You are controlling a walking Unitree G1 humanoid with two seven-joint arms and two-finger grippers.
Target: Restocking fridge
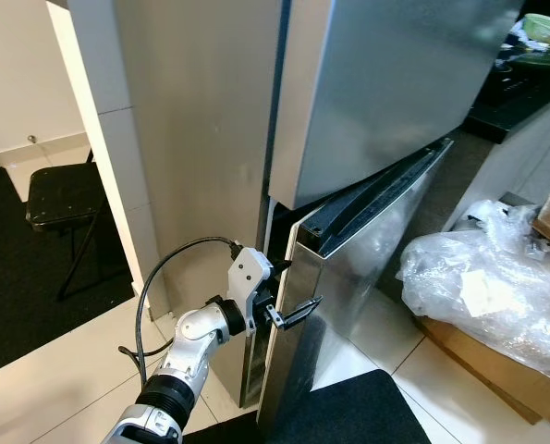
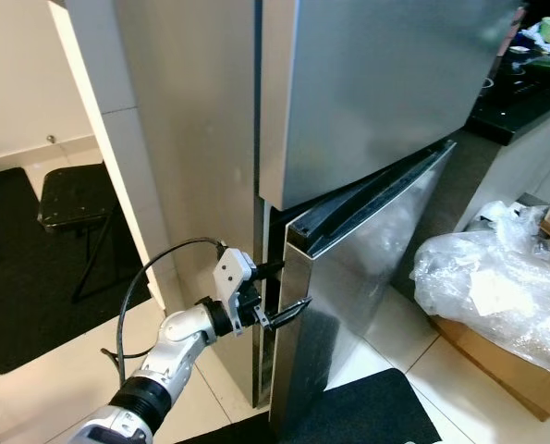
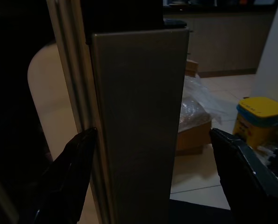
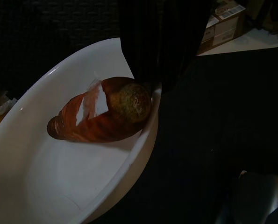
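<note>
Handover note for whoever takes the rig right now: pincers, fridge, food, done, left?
Left pincer: open, fingers straddling the free edge of the lower fridge door.
Right pincer: fingers not discernible; its wrist view shows a white bowl with a brown wrapped food item in it.
Upper fridge door: closed.
Done: lower door is ajar.
Left: probably swing the door fully open, then load the food. Nothing visibly stocked yet.
</note>
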